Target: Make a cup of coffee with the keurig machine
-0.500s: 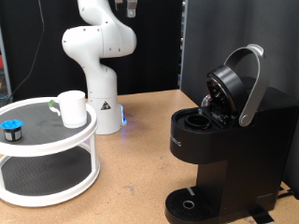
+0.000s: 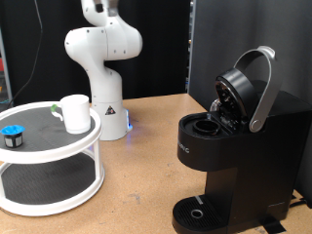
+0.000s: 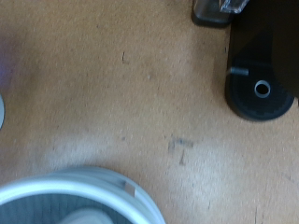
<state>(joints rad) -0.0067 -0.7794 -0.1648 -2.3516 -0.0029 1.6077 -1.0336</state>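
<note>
Coffee maker [image 2: 232, 146] stands at the exterior view's right on the wooden table [image 2: 146, 136], black, with its silver-handled lid [image 2: 255, 86] raised and the pod chamber open. At that view's left, the white cup [image 2: 75, 112] sits on the top tier of a round white two-tier stand [image 2: 49, 161], with a small dark pod with a blue top [image 2: 12, 134] near it. The white robot arm [image 2: 105, 58] rises behind; its gripper's tips just show at the top edge. From the wrist view, the machine's round drip tray [image 3: 261, 91] and the stand's rim [image 3: 79, 178] show, but no fingers, so I cannot tell whether the gripper is open or closed.
</note>
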